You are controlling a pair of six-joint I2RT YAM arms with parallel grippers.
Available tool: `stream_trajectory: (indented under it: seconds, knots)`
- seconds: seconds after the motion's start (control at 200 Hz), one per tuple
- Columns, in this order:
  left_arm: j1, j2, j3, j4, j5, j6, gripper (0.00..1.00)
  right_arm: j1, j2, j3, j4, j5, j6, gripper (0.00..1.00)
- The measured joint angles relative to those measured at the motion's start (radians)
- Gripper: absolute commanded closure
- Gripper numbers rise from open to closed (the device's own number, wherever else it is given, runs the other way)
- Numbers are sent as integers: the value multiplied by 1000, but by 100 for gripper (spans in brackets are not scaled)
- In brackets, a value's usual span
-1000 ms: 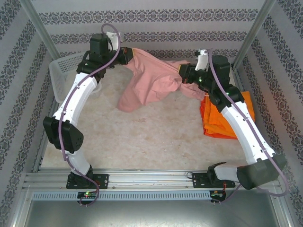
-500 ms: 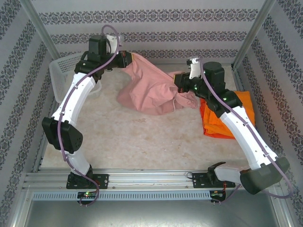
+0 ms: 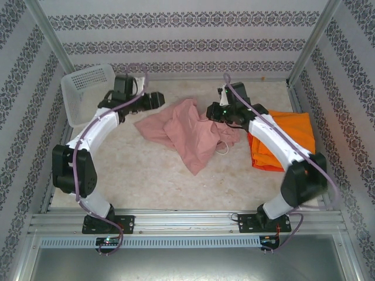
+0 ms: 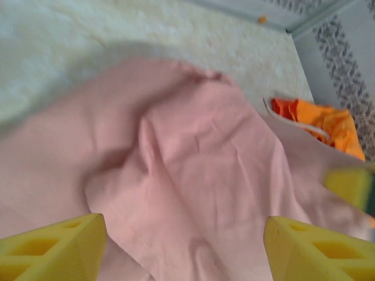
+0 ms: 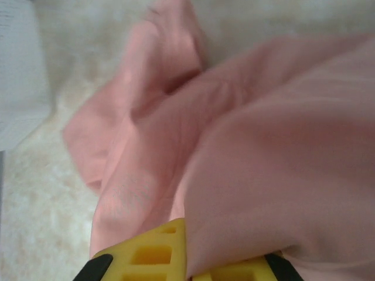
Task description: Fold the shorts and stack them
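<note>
The pink shorts (image 3: 190, 137) are found in the middle of the worktop (image 3: 158, 187). They are crumpled, with one corner pointed toward the near edge. The white drawstring (image 3: 223, 147) is seen at their right side. Just beside them on the right, the orange shorts (image 3: 287, 137) are laid as a folded pile.

The pink cloth is judged to be light, thin and soft, so no shape is kept by it and it sags wherever it is not supported. It is best taken at the waistband corners, with both layers pinched together, so that it can be pulled flat before a fold is made.

A little farther, the right gripper (image 3: 214, 111) is placed at the right edge of the pink shorts, and its jaws are closed on a fold of them. The left gripper (image 3: 159, 99) is placed at their far left edge. Its jaws are apart and nothing is held between them. The basket (image 3: 82, 88) is seen in the far left corner.

One second ago the pink shorts were held up, stretched between both grippers. Now they are laid down, the left jaws have been opened, and both arms have been lowered.
</note>
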Motion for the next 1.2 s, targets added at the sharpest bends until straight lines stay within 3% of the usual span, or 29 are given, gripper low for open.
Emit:
stream_trajectory:
  seconds: [0.25, 0.49, 0.899, 1.029, 1.199]
  knots:
    - [-304, -132, -135, 40, -39, 105, 28, -38, 180, 101, 24, -48, 92, 87]
    - [-499, -49, -151, 10, -161, 243, 42, -76, 232, 112, 68, -93, 145, 75]
    - [-677, 152, -95, -116, -287, 370, 54, -135, 217, 107, 73, -156, 146, 32]
    - [-705, 198, -73, -133, -328, 383, 58, -177, 101, 60, 54, -148, 109, 22]
    - [-720, 262, -62, -149, -395, 383, 65, -251, -76, -5, 48, -145, 79, 18]
